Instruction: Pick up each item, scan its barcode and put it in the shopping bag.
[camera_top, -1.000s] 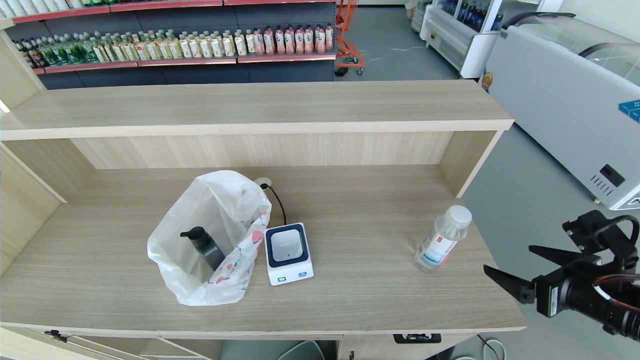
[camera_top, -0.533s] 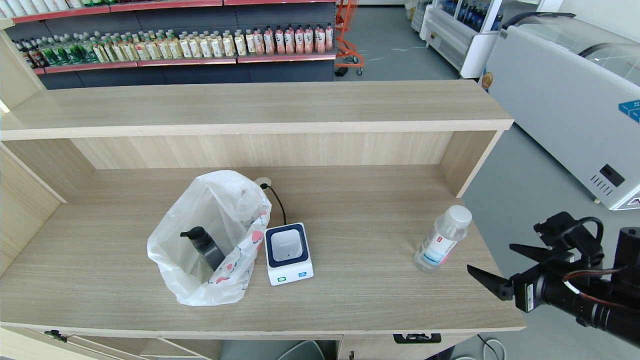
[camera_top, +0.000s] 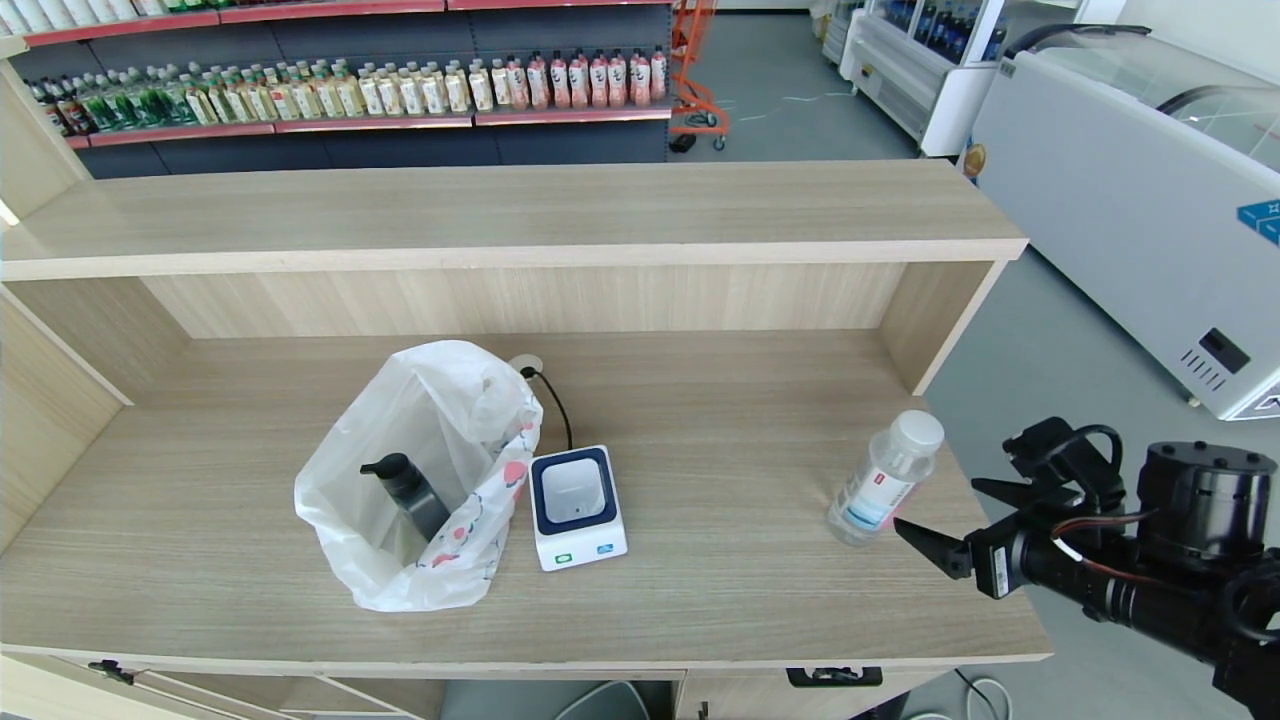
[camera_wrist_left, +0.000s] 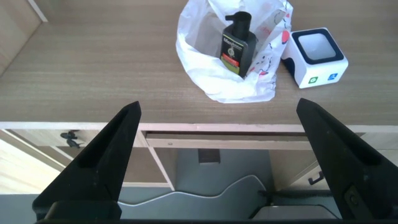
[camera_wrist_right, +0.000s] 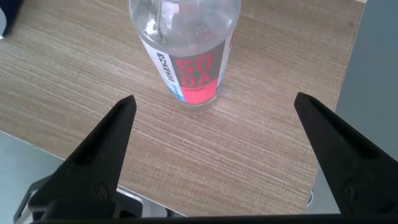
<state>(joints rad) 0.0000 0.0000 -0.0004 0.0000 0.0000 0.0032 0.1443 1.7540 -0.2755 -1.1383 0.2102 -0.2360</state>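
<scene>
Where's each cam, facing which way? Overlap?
Head: on the head, facing forward and down at the counter, bag, scanner and bottle; right gripper, open, beside the bottle.
Left wrist: on the left arm, off the counter's near edge, facing bag and scanner; left gripper open in front.
Right wrist: on the right arm, facing down at the bottle; right gripper open before it.
Shared: bag and scanner, head and left wrist; bottle, head and right wrist.

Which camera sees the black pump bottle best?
Left wrist view: the black pump bottle stands close, label showing, in the shopping bag. Head view shows it smaller; right wrist view faces the clear bottle.
</scene>
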